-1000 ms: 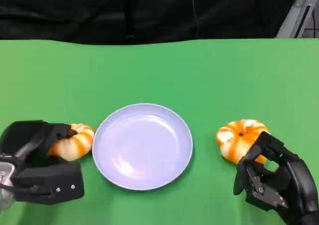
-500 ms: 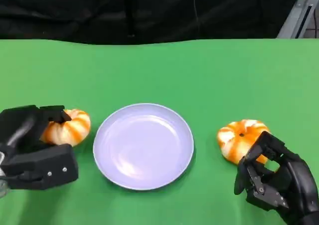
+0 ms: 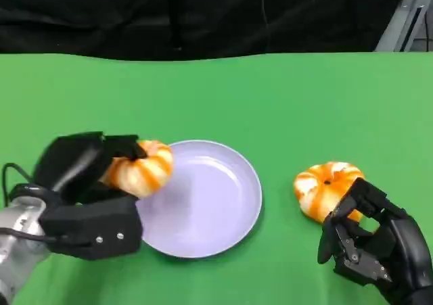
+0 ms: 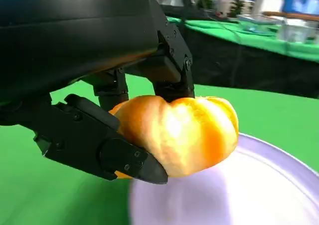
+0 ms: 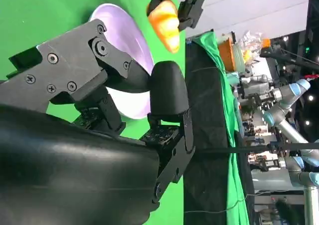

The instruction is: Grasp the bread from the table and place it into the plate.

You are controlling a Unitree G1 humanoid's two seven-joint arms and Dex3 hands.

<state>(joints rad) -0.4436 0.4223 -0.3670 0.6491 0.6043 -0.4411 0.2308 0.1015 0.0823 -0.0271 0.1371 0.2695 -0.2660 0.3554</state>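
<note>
My left hand grips an orange-and-white striped bread roll and holds it lifted over the left edge of the lavender plate. The left wrist view shows that roll pinched between black fingers above the plate. A second striped roll lies on the green table to the right of the plate. My right hand sits just in front of it, fingers closed, holding nothing. In the right wrist view the plate and the lifted roll appear beyond my right hand's fingers.
The green table stretches back to a black curtain. A metal frame stands at the far right corner. Other green tables and robot arms show in the distance in the right wrist view.
My left hand has lifted its roll off the table and carried it right, from beside the plate to over the plate's left edge. The right hand and second roll have not moved.
</note>
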